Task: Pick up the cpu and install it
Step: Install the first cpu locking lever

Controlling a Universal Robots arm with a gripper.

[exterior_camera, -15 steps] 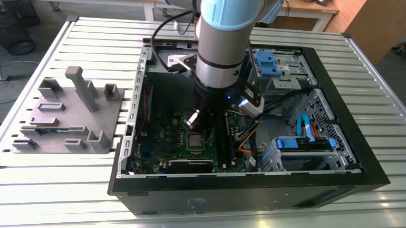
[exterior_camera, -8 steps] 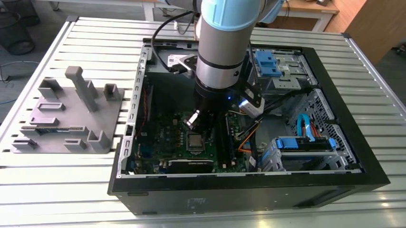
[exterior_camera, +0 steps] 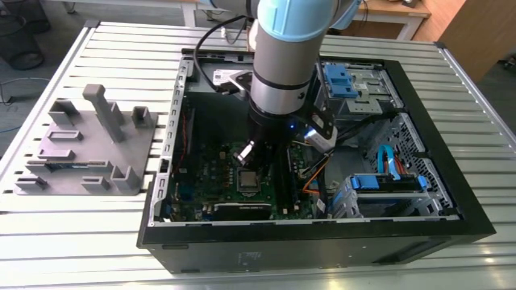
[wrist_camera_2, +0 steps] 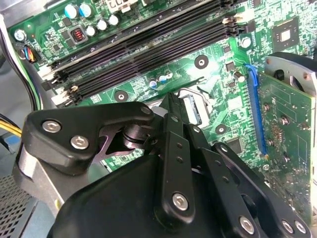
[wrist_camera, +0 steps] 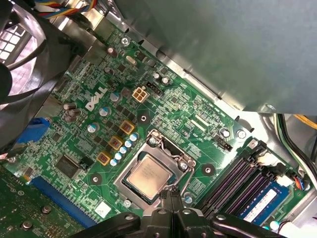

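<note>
The cpu (wrist_camera: 148,177) lies flat, square in its socket (wrist_camera: 154,171)

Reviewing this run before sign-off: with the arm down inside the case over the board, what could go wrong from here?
1. The cpu lies in its socket with the gripper right at its edge; a sideways nudge could shift the chip.
2. The socket's metal frame hems the chip in closely, so the fingertips might catch on it.
3. The memory slots and orange cables run close beside the arm and could snag.
</note>
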